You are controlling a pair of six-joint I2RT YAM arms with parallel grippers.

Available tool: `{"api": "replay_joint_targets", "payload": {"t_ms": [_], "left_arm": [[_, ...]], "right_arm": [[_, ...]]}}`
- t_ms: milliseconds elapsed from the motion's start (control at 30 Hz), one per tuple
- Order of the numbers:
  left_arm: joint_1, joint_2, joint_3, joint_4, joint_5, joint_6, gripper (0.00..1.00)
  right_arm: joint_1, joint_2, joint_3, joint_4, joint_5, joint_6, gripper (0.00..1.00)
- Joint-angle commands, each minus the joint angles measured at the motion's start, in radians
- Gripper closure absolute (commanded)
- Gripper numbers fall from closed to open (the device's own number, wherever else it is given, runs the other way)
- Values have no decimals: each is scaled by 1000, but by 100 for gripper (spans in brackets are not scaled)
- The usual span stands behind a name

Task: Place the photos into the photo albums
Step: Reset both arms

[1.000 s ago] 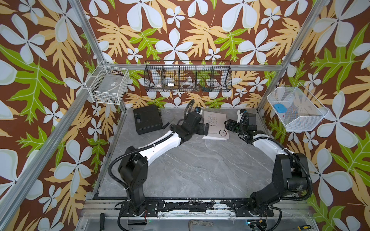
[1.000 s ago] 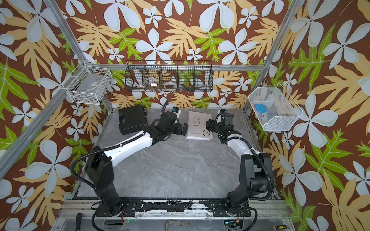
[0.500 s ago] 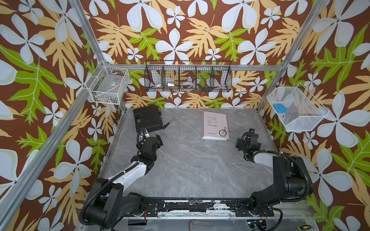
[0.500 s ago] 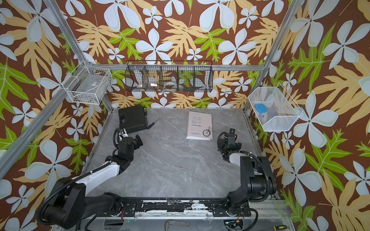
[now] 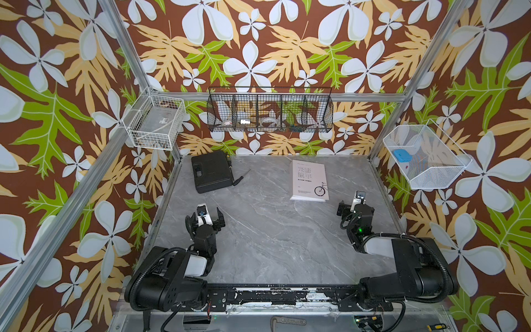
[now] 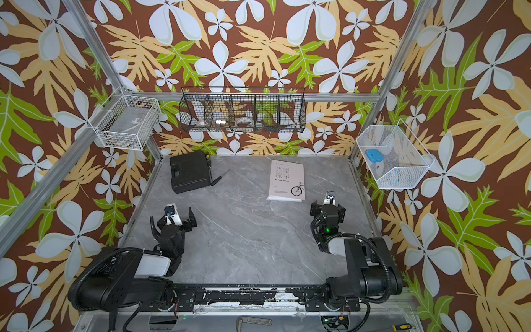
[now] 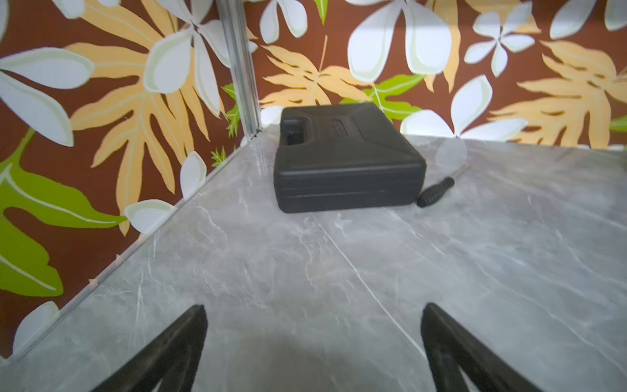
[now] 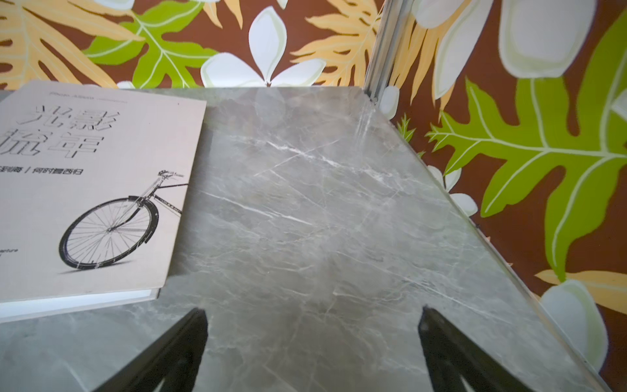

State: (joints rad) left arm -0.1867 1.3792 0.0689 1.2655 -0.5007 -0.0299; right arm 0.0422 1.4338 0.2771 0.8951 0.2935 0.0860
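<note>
The photo album (image 5: 309,180) (image 6: 286,180) is a white book with a grey title and a small black bicycle. It lies closed on the grey marble table (image 5: 273,244), towards the back right. No photos show in any view. My left gripper (image 5: 204,215) (image 6: 171,217) hovers low at the near left, open and empty, and faces the back left corner. In the left wrist view its fingers (image 7: 190,339) stand wide over bare table. My right gripper (image 5: 355,207) (image 6: 327,207) (image 8: 314,310) is open and empty, just in front and to the right of the album (image 8: 88,190).
A black plastic case (image 5: 212,172) (image 7: 346,163) lies at the back left with a screwdriver (image 5: 240,178) beside it. A black wire basket (image 5: 270,110) hangs on the back wall. White wire baskets hang on the left wall (image 5: 156,123) and the right wall (image 5: 422,156).
Both arms have drawn back from the album at the rear of the table to the near left and near right. The album has stayed closed in place.
</note>
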Motion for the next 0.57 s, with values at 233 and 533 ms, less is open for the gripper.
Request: {"api": "replay_joint_targets", "payload": {"t_ms": [233, 533], "left_arm": [[12, 6, 50, 80, 12, -22, 0], [47, -12, 50, 50, 82, -43, 0]], "right_arm": [[16, 31, -62, 253, 19, -41, 1], [15, 22, -63, 241, 19, -38, 1]]}}
